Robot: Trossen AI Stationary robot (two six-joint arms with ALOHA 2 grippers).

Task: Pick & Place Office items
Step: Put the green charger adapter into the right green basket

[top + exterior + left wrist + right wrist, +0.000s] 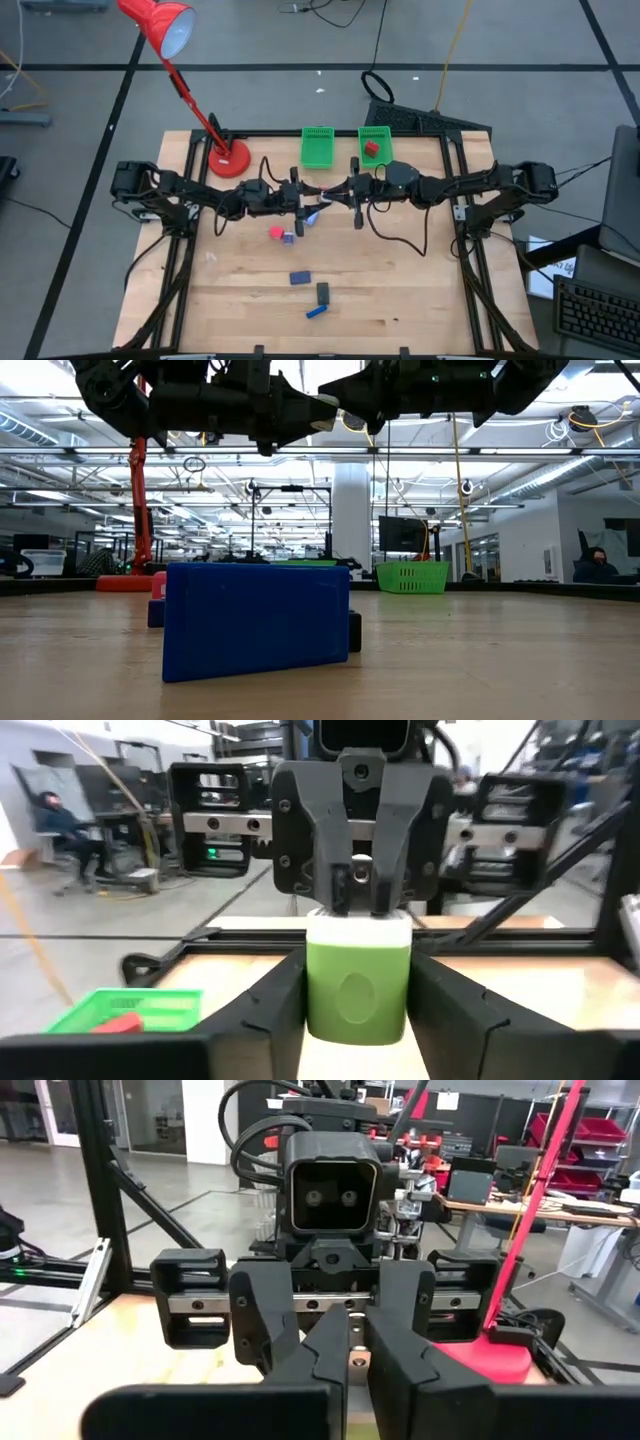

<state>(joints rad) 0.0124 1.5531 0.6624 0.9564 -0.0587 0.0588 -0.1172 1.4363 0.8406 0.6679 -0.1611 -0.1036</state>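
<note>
The wooden counter (pixel 400 290) fills the middle of the high view. The two dark arms reach in from its left and right sides and meet over its centre, nearer the far edge. A red desk lamp (pixel 165 30) stands at the far left corner and leans out beyond the counter. Two green mesh baskets sit side by side at the far edge. The left basket (pixel 317 146) shows nothing inside, and the right basket (pixel 380 136) holds a red block (pixel 371 149).

The left gripper (pixel 308 203) and the right gripper (pixel 338 195) face each other tip to tip, raised above the counter. The left jaws are clamped on a green piece with a white end (pixel 357 985), which touches both of them. In the left wrist view the right gripper's jaws are together, with their tips right at the white end. Whether they nip it cannot be told.

The other office items lie on the counter nearer the front. A small red piece (pixel 276 233) lies just beside a pale cube (pixel 289 238), below the left gripper. Farther forward is a dark blue oblong (pixel 300 277), then a black oblong (pixel 323 292) and a bright blue oblong (pixel 316 312), each near the next but apart.

In the room behind, a person (pixel 60 820) sits at a desk.
</note>
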